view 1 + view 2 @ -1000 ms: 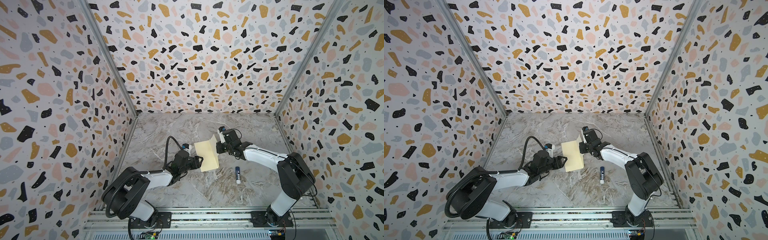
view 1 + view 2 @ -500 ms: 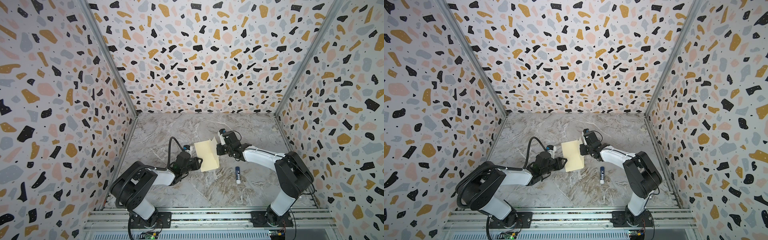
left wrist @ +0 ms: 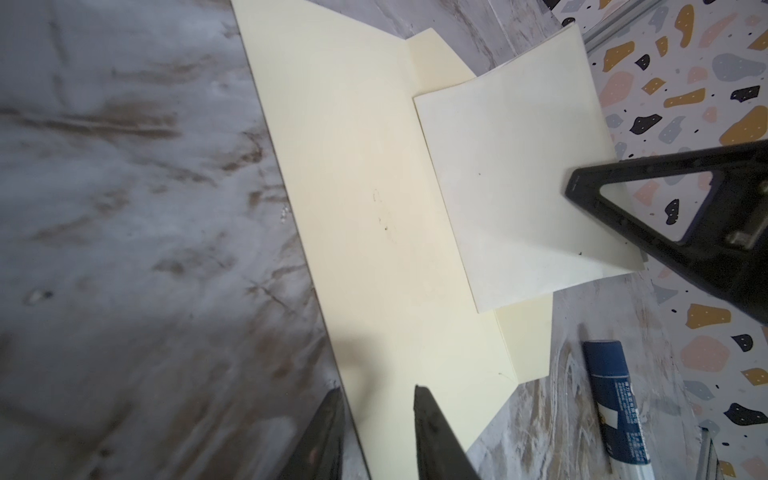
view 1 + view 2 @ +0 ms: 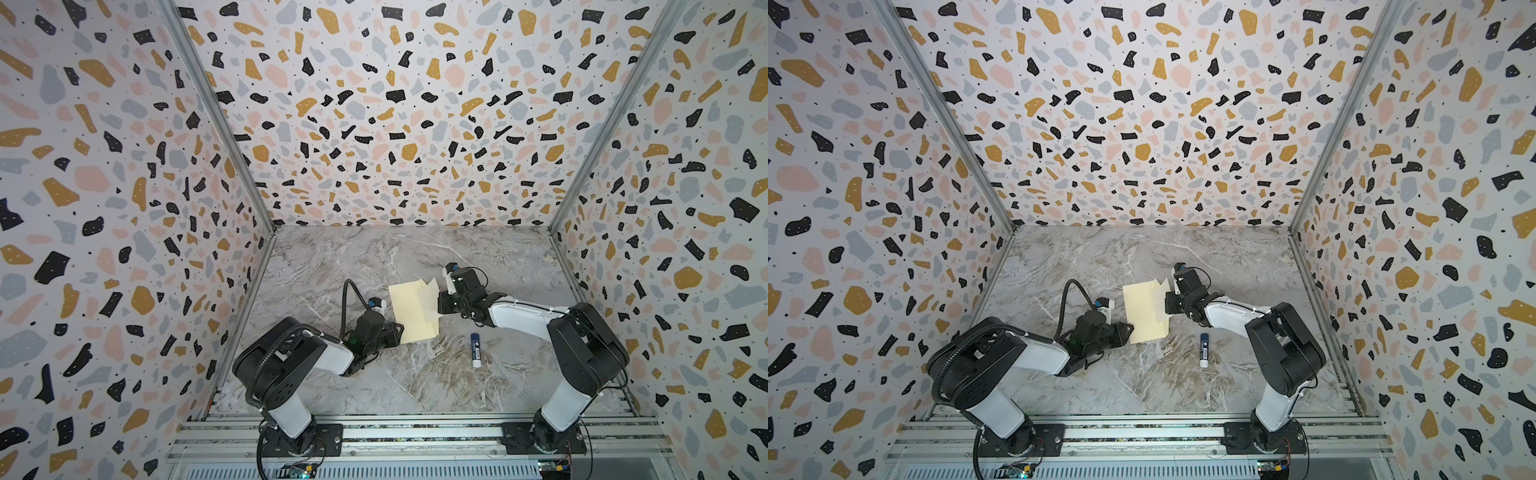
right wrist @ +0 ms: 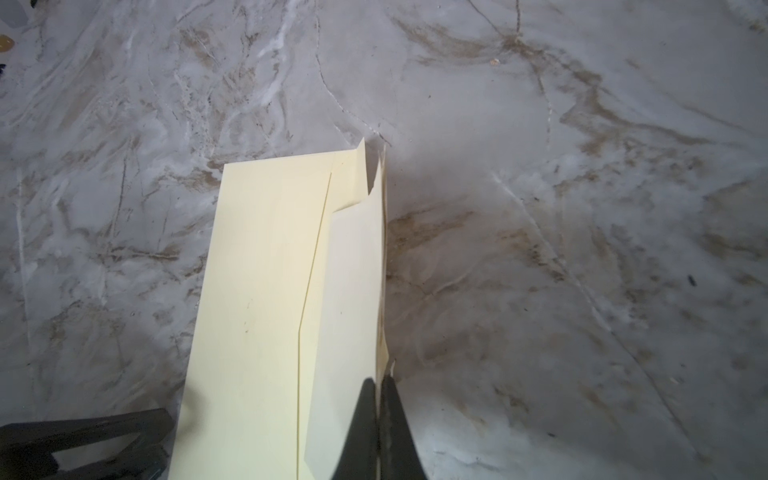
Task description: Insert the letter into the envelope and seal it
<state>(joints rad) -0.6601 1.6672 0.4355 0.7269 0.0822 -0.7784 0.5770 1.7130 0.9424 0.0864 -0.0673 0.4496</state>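
Left gripper [image 3: 376, 390], lower centre in a top view: jaws apart, astride the near edge of the envelope [image 4: 409, 309], which lies flat mid-frame. Just beyond, the folded letter [image 3: 511, 178] overlaps its open side, pinched by the right gripper [image 5: 379, 382]. Paper looks light, limp and slippery, so hold it at the edges.

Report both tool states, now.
Left tool: open, jaws either side of the envelope edge, not clamped.
Right tool: closed, holding the letter.
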